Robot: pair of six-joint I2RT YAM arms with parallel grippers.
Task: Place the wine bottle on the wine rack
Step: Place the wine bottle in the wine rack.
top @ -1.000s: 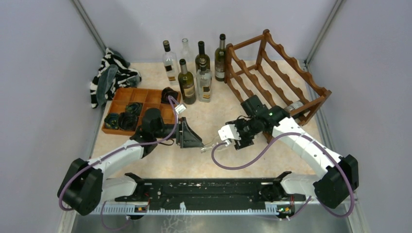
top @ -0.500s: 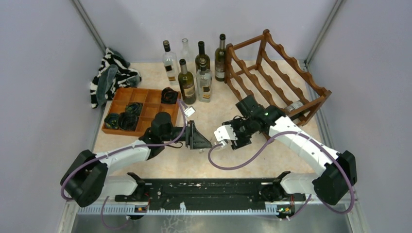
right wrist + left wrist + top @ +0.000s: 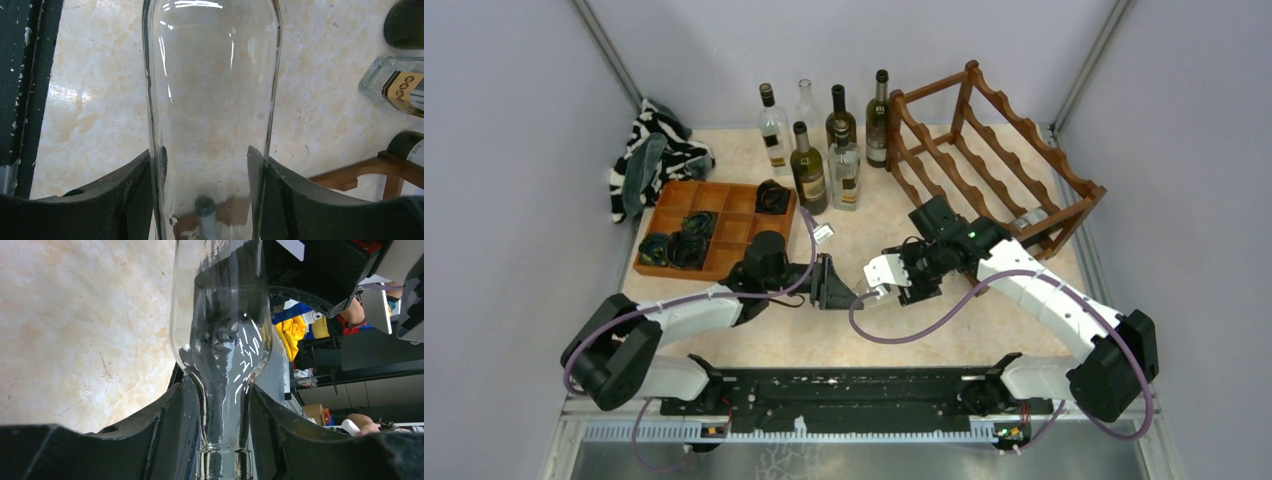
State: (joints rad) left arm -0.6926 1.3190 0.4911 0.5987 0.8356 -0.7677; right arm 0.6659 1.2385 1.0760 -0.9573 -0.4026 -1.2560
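Observation:
A clear glass wine bottle (image 3: 865, 296) hangs lying sideways above the table's middle, between both arms. My left gripper (image 3: 849, 293) is closing on its neck (image 3: 223, 430), its dark fingers on either side of the glass near the shoulder. My right gripper (image 3: 887, 286) is shut on the bottle's wide body (image 3: 210, 100), its pads flat on either side. The wine rack (image 3: 994, 160), dark reddish-brown with wavy rails, stands at the back right, behind the right arm; a corner of it (image 3: 395, 170) shows in the right wrist view. A clear bottle (image 3: 1032, 222) lies in its lowest tier.
Several upright bottles (image 3: 824, 140) stand at the back centre, just left of the rack. An orange-brown compartment tray (image 3: 714, 225) with dark coiled items lies at the left, and a striped cloth (image 3: 652, 155) is bunched behind it. Three bottles (image 3: 395, 85) stand near the right wrist view's right edge.
The left arm has swung right to the bottle's neck and its jaws are closing on it. The right arm keeps its grip, shifted only slightly.

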